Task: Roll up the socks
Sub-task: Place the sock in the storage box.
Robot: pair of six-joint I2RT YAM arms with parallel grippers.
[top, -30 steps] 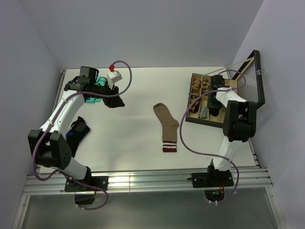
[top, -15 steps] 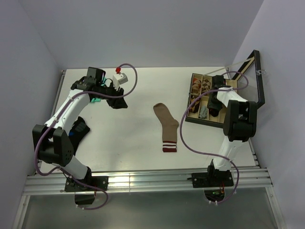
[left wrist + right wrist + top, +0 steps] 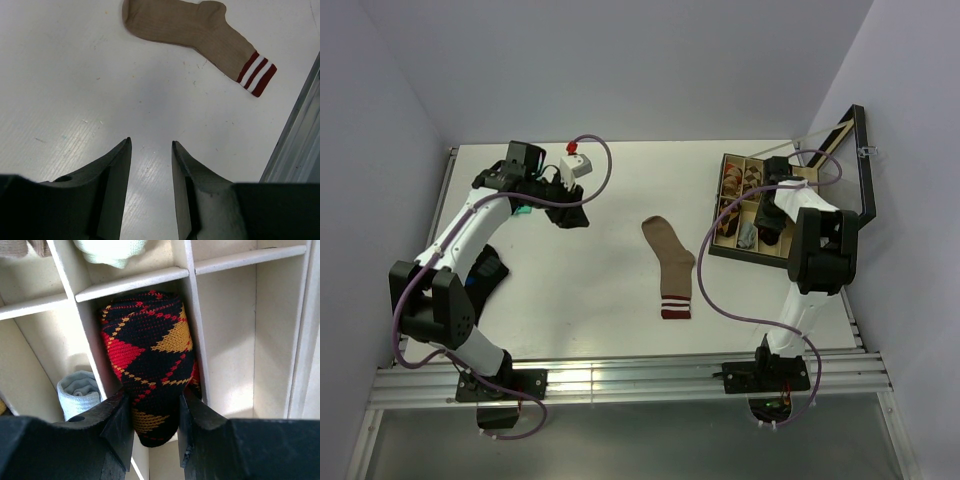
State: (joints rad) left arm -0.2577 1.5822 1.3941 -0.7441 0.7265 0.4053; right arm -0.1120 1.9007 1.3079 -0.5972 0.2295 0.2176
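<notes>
One grip to report: my right gripper [image 3: 155, 391] pinches the rolled black argyle sock [image 3: 145, 345], which sits in a compartment of the divided tray [image 3: 134, 282] at the right side of the table [image 3: 600, 295], just as it did a second ago. My left gripper [image 3: 150, 143] is partly open with nothing between its fingers. It has barely moved and still hovers over bare white surface near the tan sock [image 3: 195, 27], which lies flat and unrolled mid-table, unmoved.
</notes>
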